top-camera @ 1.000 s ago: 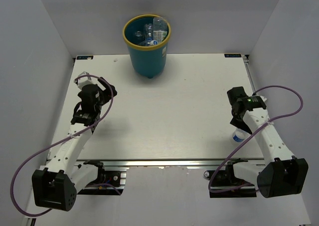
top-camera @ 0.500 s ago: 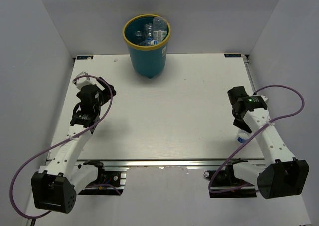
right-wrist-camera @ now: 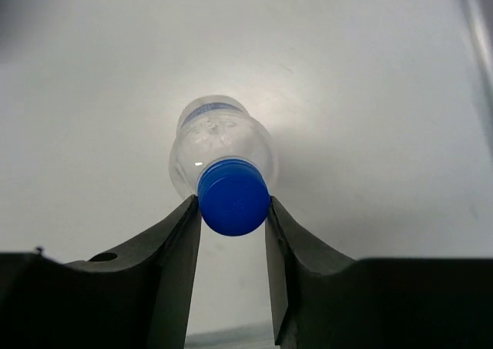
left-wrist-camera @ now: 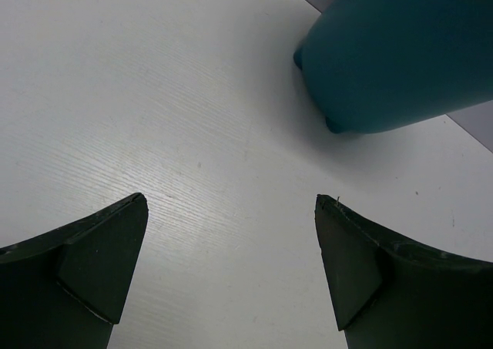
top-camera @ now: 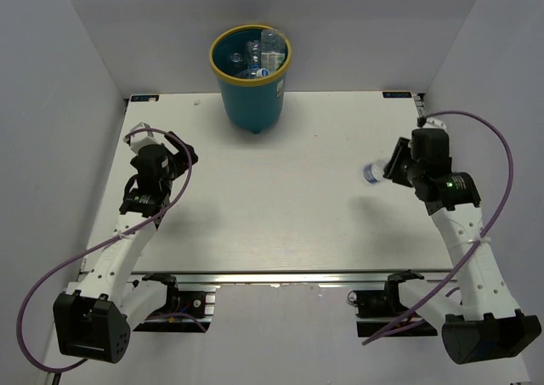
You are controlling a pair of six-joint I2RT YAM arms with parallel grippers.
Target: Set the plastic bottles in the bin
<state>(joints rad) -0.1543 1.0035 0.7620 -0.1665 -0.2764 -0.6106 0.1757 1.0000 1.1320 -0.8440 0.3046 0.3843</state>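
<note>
several plastic bottles (top-camera: pixel 259 52) lie in the bin (top-camera: pixel 251 92) at the far edge of the table (top-camera: pixel 280 215). they overlap inside the yellow rim, clear on clear, so their number is hard to make out from the top view. the left wrist view cuts the bin (left-wrist-camera: pixel 400 48) off: only its teal lower wall and base show, with the rim out of frame.

one more bottle (top-camera: pixel 371 172) is over the right side of the table, well apart from the bin, with the right gripper (top-camera: pixel 388 167) clamped on its neck end. from above it is small and blurred, and its cap is hidden by the gripper. the right wrist view shows this bottle (right-wrist-camera: pixel 219 145) end-on, with its blue cap (right-wrist-camera: pixel 233 195) pinched between the two fingers (right-wrist-camera: pixel 181 241) of the gripper (right-wrist-camera: pixel 233 210). its base is hidden behind its own body (only a thin blue band of label shows). its long axis runs straight out from the gripper, cap toward the wrist and base away. in the top view that puts the base toward the table's left. how high it sits over the surface i cannot tell.

the left gripper (top-camera: pixel 181 153) is over the left side of the table with its jaws spread wide and nothing between them. its wrist view has the gripper (left-wrist-camera: pixel 231 233) facing bare tabletop, with the bin beyond.
</note>
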